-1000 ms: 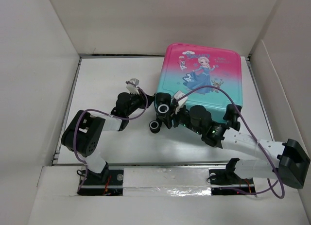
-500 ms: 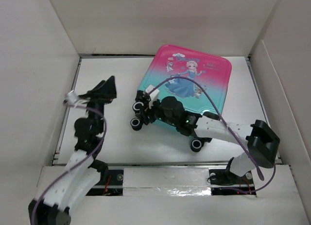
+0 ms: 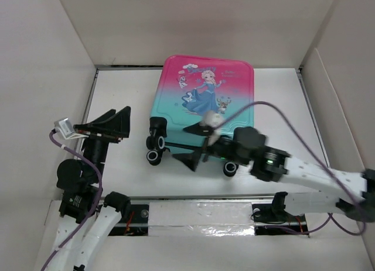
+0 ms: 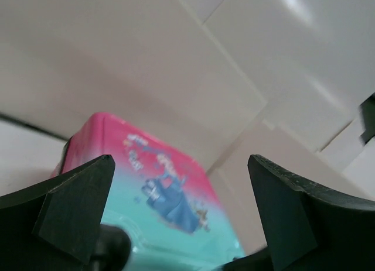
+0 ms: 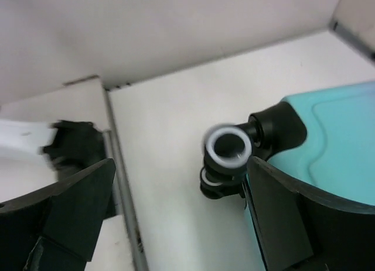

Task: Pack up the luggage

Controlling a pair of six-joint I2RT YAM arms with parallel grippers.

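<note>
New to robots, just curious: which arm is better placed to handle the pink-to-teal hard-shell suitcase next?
Probably the right. Its open right gripper hangs at the wheeled near edge of the suitcase; the open left gripper is off to the left, apart from it.

1. A white bench forms the floor of a box-like enclosure.
2. Behind the bench rises a plain off-white back wall, meeting it at a dark seam.
3. A left side panel and a right side panel flank the bench.
4. Crinkled silver tape runs along the bench's near edge.
5. Soft, even light falls on the bench, with only faint shadows.
</note>
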